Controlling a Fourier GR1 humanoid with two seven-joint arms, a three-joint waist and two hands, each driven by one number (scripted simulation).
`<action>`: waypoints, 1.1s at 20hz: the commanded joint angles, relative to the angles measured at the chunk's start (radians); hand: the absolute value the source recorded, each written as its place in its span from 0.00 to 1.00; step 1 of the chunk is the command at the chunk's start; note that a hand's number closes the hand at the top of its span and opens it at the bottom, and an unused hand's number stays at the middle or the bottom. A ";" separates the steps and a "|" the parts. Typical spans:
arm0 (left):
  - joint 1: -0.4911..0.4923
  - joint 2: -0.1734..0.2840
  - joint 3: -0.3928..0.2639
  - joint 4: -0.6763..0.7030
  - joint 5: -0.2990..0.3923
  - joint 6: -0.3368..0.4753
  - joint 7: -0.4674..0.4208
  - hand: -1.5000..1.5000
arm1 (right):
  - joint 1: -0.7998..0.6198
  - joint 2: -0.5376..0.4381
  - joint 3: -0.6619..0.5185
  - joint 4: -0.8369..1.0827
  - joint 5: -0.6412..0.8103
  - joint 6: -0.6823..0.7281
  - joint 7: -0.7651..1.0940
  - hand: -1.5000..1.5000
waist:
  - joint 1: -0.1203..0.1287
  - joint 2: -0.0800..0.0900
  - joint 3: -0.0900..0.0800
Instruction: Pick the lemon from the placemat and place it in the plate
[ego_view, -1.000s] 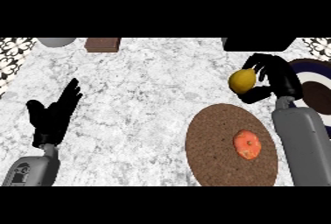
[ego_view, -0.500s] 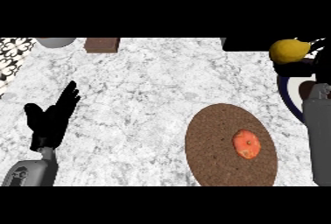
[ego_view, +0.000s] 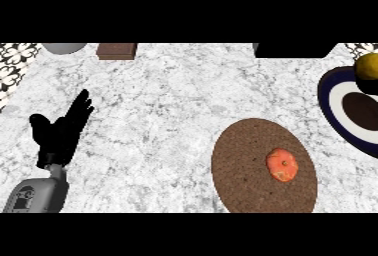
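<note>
One lemon (ego_view: 367, 66) over the plate (ego_view: 332, 107), ready for the set-down!

Landmark is the brown round placemat (ego_view: 244, 165) on the marble tabletop (ego_view: 170, 100): the lemon is off it now, up and to its right at the view's edge, hanging above the plate's far rim. A dark shape just under the fruit may be part of the right hand, but I cannot tell, and its fingers cannot be read. An orange fruit (ego_view: 281, 164) sits on the placemat's right half. Far left of the placemat, the left hand (ego_view: 60, 131) rests open, fingers straight and pointing up. My read: carry step nearly finished. Next move calls for bringing the lemon toward the plate's dark middle, lowering, then letting go.
</note>
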 joint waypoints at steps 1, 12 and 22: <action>-0.014 -0.006 0.016 0.089 -0.011 -0.014 -0.076 0.50 | 0.031 -0.074 -0.078 0.104 -0.072 -0.013 -0.083 1.00 | -0.001 0.002 0.000; -0.008 -0.006 0.010 -0.018 -0.014 -0.012 0.017 0.50 | -0.020 -0.237 -0.122 0.610 -0.147 0.074 -0.371 1.00 | 0.015 0.005 0.001; 0.033 -0.024 -0.001 -0.039 -0.025 -0.018 -0.002 0.50 | -0.037 -0.287 -0.222 0.791 -0.285 0.104 -0.692 0.00 | 0.017 0.004 0.002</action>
